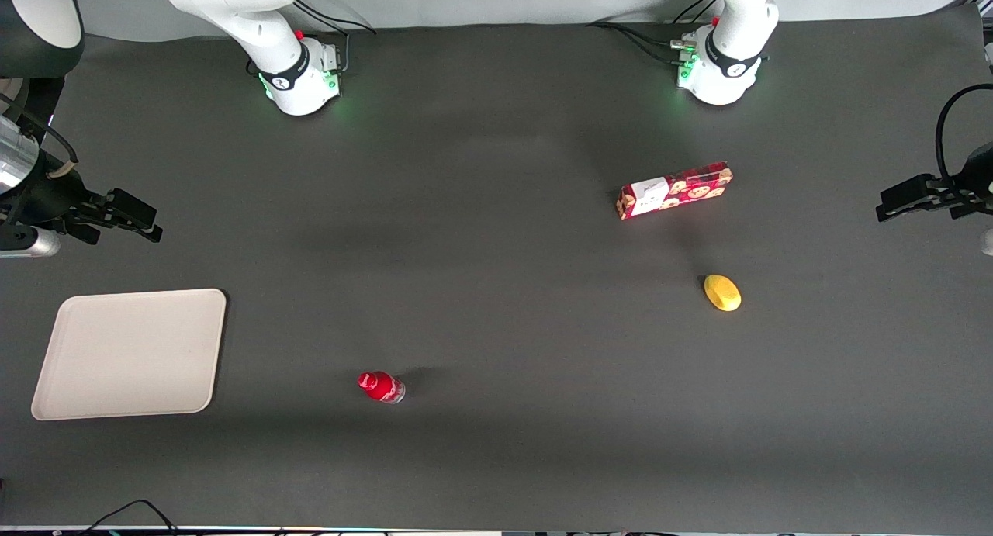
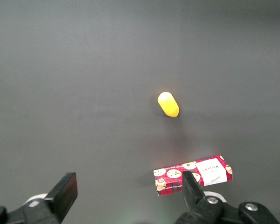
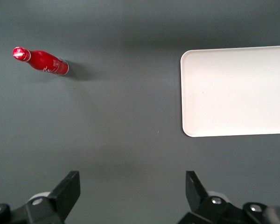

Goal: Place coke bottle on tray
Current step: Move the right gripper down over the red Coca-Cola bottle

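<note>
Meanwhile, end effector (image 1: 136, 219) open — coke bottle (image 1: 382, 386) upright.

No text can be read anywhere. The coke bottle (image 3: 45, 62) bears white script (too small to make out). The cookie box (image 2: 194, 175) has a white label with illegible print.

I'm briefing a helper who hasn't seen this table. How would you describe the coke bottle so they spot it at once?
Start at the cream tray at the working arm's end, where the open gripper hovers. Beside the tray stands the coke bottle, alone on the dark table: slim, red cap and label, unlike the flat cookie box.
</note>
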